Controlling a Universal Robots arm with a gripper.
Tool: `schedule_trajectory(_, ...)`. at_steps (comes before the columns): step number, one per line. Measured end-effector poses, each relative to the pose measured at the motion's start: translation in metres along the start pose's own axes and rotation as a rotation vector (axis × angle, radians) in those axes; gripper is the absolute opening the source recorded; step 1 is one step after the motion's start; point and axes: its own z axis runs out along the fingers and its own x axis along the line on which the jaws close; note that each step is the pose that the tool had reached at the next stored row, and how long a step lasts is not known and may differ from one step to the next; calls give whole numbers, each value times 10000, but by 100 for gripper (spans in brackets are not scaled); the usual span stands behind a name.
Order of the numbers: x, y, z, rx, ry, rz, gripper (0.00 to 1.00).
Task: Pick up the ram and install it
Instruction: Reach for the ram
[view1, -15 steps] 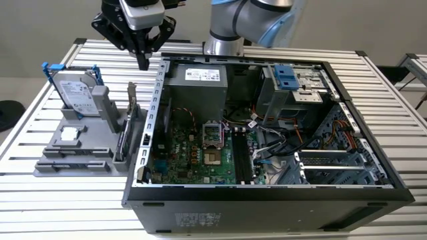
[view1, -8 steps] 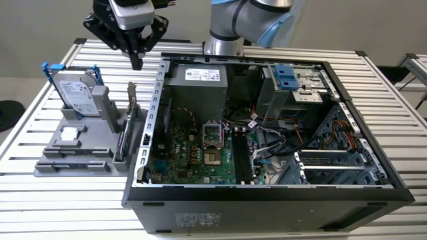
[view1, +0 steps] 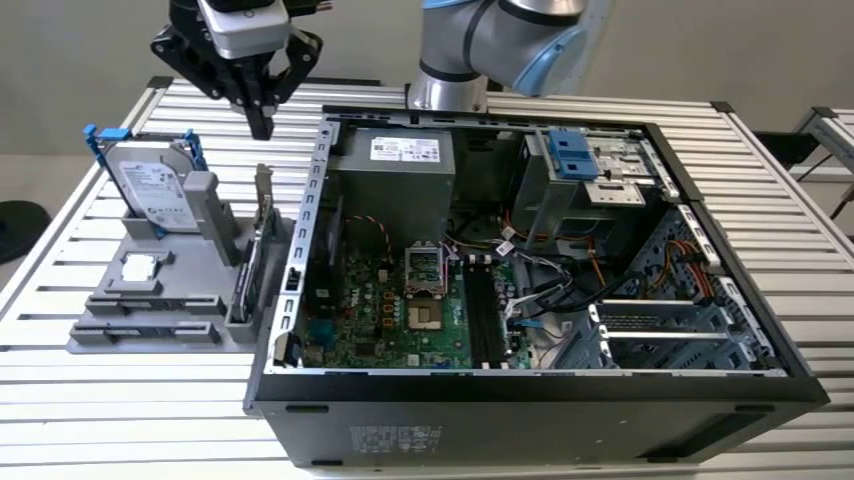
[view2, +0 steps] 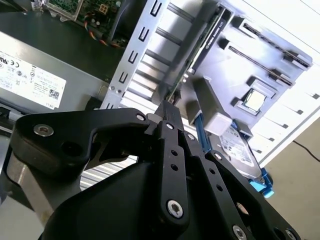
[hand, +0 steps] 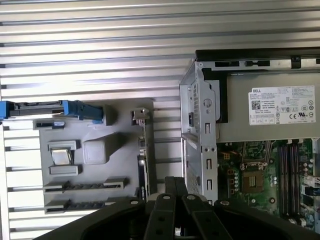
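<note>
Slatted aluminium bench carries an open computer case and, toward the exterior view's left edge, a grey fixture. The ram stands on edge in it, its long axis running from far edge to near edge. My gripper hangs above the fixture's far end, fingers together.

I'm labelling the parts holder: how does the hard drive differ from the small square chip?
The hard drive stands upright on edge; the chip lies flat in a recess. The hard drive is far larger than the chip. The hard drive has blue rails; the chip has none. Both sit on the grey holder.
</note>
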Motion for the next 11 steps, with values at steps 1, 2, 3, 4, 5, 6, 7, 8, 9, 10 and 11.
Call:
schedule_trajectory(1, 13, -1, 0, 0, 0, -1, 0)
schedule_trajectory(2, 25, -2, 0, 0, -1, -1, 0)
schedule_trajectory(3, 37, -3, -1, 0, -1, -1, 0)
schedule_trajectory(4, 48, -3, -1, 0, -2, -1, 0)
schedule_trajectory(5, 60, -4, -1, -1, -3, -1, 0)
schedule_trajectory(6, 73, -5, -2, -1, -3, 0, 0)
schedule_trajectory(7, 85, -6, -2, 0, -3, 0, 0)
schedule_trajectory(8, 97, -7, -2, 0, -3, 0, 0)
schedule_trajectory(9, 109, -8, -2, -1, -3, 0, 0)
schedule_trajectory(10, 121, -9, -3, -1, -3, 0, 0)
schedule_trajectory(11, 135, -9, -3, 0, -2, 0, 0)
